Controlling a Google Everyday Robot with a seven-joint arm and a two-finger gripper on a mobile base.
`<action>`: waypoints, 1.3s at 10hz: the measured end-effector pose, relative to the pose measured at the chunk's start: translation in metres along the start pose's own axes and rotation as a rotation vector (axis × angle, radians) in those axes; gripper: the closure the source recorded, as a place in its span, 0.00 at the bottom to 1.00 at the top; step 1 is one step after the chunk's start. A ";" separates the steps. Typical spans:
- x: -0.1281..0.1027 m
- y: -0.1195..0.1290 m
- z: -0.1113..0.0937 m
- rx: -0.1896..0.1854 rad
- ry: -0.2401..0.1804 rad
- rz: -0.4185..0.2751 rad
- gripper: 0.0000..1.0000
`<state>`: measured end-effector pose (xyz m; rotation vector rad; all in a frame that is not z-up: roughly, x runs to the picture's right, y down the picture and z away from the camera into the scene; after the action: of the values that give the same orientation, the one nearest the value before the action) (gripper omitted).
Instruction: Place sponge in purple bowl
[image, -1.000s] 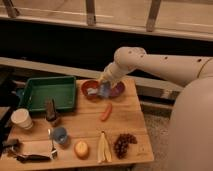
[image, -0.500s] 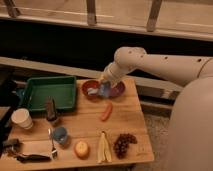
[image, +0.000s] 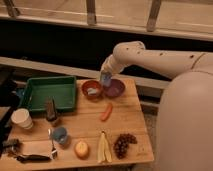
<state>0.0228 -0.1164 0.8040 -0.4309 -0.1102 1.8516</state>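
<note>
My gripper (image: 106, 80) hangs at the end of the white arm over the back of the wooden table (image: 132, 120). It is shut on the small blue-grey sponge (image: 106, 77) and holds it in the air. The sponge is above the gap between the two bowls, over the left rim of the dark purple bowl (image: 116, 89). The red-orange bowl (image: 91, 90) with a white item in it stands just left of the purple bowl.
A green tray (image: 47, 92) lies at the back left, with a dark block (image: 51, 111) at its front edge. On the table are a red chili (image: 106, 111), a white cup (image: 21, 119), a blue cup (image: 60, 134), an orange fruit (image: 81, 148), a banana (image: 102, 147) and grapes (image: 124, 142).
The gripper with the sponge has shifted slightly up and to the right, towards the purple bowl. Nothing else has moved.
</note>
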 end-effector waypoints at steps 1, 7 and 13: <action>-0.017 -0.001 0.011 0.011 -0.024 -0.010 1.00; -0.058 -0.073 0.073 0.144 -0.079 0.087 1.00; -0.013 -0.090 0.075 -0.058 0.047 0.271 0.48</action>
<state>0.0815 -0.0886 0.9028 -0.5510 -0.0759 2.1061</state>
